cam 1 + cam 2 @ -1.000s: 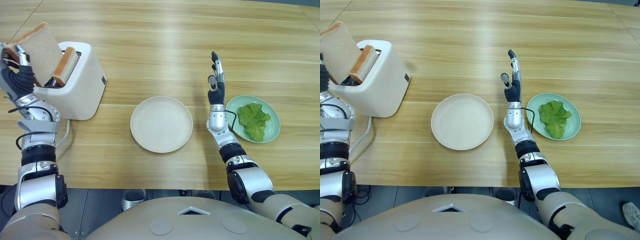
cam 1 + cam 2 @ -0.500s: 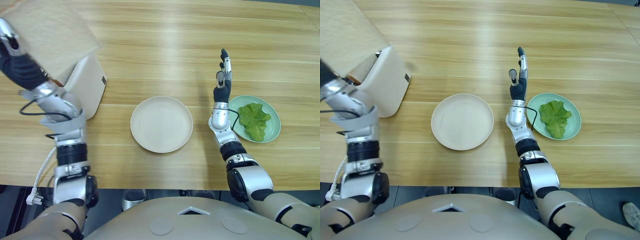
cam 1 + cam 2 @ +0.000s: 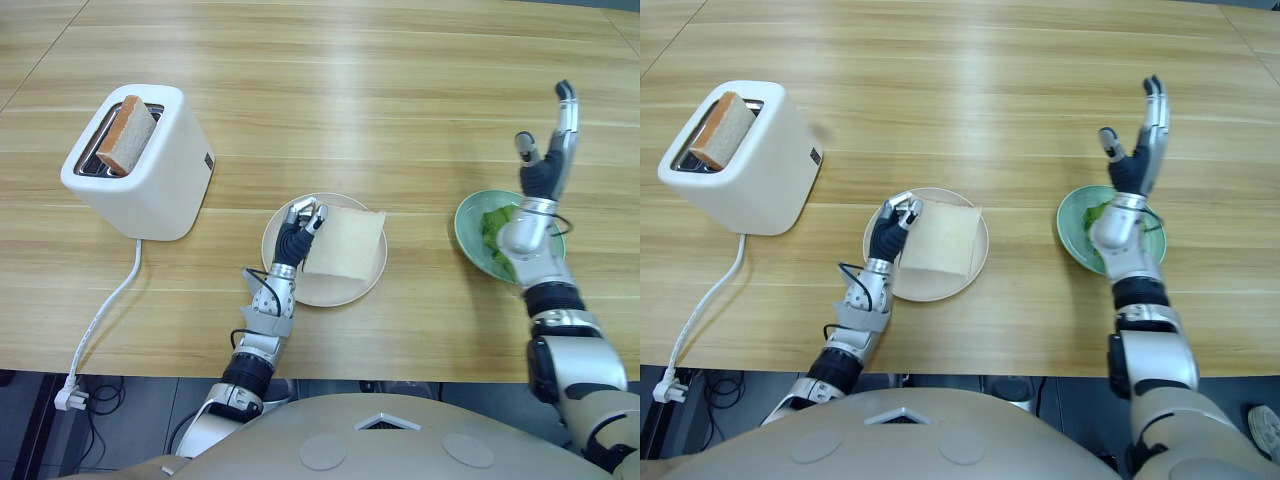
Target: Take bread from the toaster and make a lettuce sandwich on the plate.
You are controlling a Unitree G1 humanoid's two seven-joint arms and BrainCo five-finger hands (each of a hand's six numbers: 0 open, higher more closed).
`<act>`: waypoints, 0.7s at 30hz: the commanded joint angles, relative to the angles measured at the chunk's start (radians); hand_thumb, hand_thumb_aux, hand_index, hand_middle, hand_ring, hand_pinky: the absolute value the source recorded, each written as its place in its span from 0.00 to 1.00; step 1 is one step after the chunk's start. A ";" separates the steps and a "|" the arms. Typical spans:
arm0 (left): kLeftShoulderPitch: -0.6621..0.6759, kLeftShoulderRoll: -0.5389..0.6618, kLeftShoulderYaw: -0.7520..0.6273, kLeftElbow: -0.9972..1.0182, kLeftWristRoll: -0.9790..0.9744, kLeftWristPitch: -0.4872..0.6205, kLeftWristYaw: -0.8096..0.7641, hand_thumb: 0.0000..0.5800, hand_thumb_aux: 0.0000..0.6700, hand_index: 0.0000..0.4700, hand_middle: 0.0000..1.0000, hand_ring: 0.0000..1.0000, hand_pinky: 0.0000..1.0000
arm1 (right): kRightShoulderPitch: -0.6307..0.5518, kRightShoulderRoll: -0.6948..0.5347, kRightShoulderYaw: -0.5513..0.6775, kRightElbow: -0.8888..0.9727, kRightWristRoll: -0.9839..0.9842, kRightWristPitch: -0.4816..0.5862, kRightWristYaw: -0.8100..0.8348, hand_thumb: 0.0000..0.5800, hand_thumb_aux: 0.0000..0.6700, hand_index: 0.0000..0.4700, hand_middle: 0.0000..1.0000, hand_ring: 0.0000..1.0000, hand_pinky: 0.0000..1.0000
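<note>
Evidently for the base, left hand [image 3: 298, 224] fingers grip pale square bread slice [image 3: 348, 246] over round cream plate [image 3: 326, 294]. Right hand [image 3: 542, 170], three o'clock, splayed empty.

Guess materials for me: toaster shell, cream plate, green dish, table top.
Toaster shell: looks like matte off-white plastic; rounded moulded corners, no metallic glint.
Cream plate: matte, evenly coloured; ceramic or melamine, can't tell.
Green dish: smooth pale surface; ceramic or plastic.
Table top: plank-pattern wood grain with satin sheen; solid wood or laminate, open.
</note>
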 commanded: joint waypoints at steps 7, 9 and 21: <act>0.078 0.018 0.056 -0.014 0.157 -0.012 0.152 1.00 1.00 0.98 1.00 1.00 1.00 | 0.145 -0.231 0.106 -0.020 -0.237 0.338 0.015 0.00 0.00 0.00 0.00 0.00 0.00; 0.106 0.021 0.071 -0.063 0.188 -0.009 0.187 1.00 1.00 0.98 1.00 1.00 1.00 | 0.160 -0.243 0.160 0.008 -0.276 0.372 0.043 0.00 0.00 0.00 0.00 0.00 0.00; 0.150 0.061 0.083 -0.116 0.331 0.123 0.276 0.00 0.00 0.00 0.00 0.00 0.00 | 0.230 -0.265 0.305 0.099 -0.315 0.407 0.076 0.00 0.00 0.00 0.00 0.00 0.00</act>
